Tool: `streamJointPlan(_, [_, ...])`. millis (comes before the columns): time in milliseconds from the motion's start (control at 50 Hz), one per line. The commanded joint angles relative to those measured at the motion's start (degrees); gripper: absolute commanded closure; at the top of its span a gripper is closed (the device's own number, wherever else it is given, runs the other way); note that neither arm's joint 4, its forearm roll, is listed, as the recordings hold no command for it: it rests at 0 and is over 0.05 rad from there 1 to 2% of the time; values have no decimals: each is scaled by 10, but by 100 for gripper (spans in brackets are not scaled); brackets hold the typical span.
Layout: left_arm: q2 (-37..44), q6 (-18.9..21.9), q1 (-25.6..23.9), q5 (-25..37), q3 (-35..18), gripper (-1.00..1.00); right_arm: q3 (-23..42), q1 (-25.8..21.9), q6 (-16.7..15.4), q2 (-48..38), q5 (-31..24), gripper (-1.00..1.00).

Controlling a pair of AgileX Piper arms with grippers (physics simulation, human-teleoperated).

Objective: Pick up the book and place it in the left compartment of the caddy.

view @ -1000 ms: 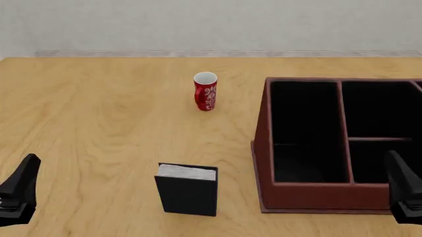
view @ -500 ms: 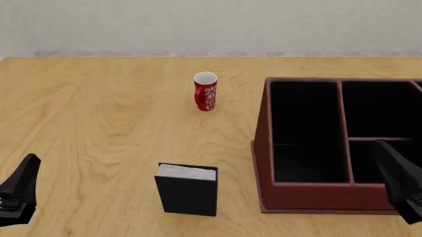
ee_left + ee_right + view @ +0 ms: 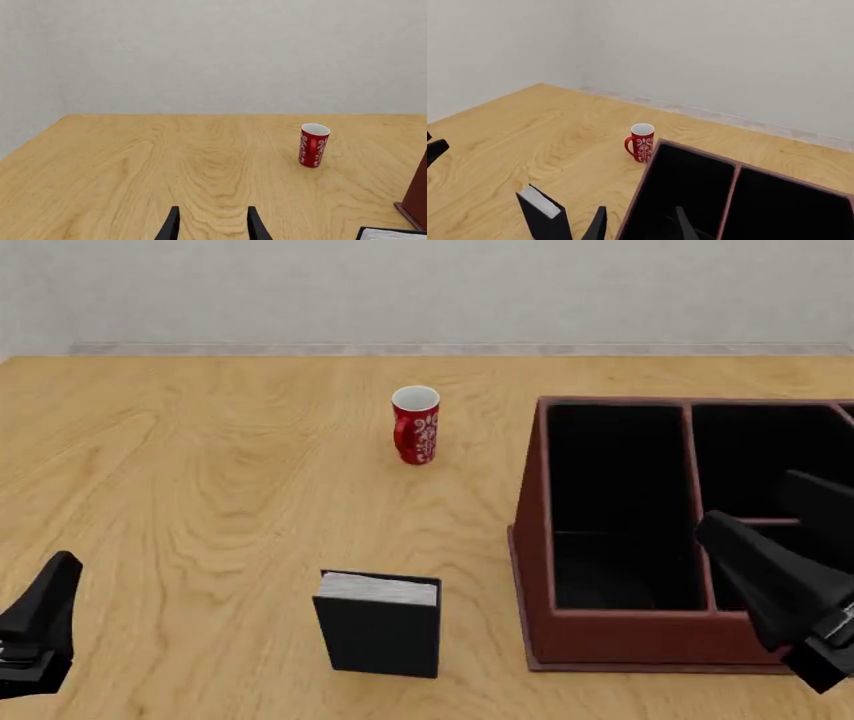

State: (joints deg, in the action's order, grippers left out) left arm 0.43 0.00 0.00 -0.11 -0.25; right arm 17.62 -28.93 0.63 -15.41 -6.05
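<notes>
- The plain black hardcover book [image 3: 380, 625] with a white page block stands upright on the light wooden counter [image 3: 200, 470], near the counter's front edge and just left of the large reddish-brown wooden caddy [image 3: 534, 540]; a gap of bare counter separates the two.
- The right tool [image 3: 774, 540] hangs over the caddy's front part, above the divider between the long left compartment [image 3: 621, 500] and the shorter sections beside it. Its two black fingers are spread apart with nothing between them — released.
- The book lies well to the left of the right tool and lower, nearer the camera; they do not touch. In the right wrist view the book [image 3: 544, 215] shows off to one side of the tool [image 3: 639, 225], beyond the caddy's [image 3: 640, 185] outer wall.
- The left tool [image 3: 40, 625] sits at the counter's front left corner, well apart from the book, which is to its right. The left wrist view shows its fingers [image 3: 172, 227] parted over bare counter — released, empty — with only a corner of the book [image 3: 393, 233] at the picture's edge.
- A red mug [image 3: 415, 425] with white pattern stands farther back on the counter, behind the book and left of the caddy.
</notes>
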Motion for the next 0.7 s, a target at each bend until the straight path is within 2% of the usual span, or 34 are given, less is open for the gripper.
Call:
streamJointPlan(20, [0,0,0,0,0,-100,18,-47,0,-50,15,-100])
streamJointPlan(260, [0,0,0,0,0,-100,43,-84,-8,-106,25,-100])
streamJointPlan(700, [0,0,0,0,0,-100,79,-139,-4,-209,37,-100])
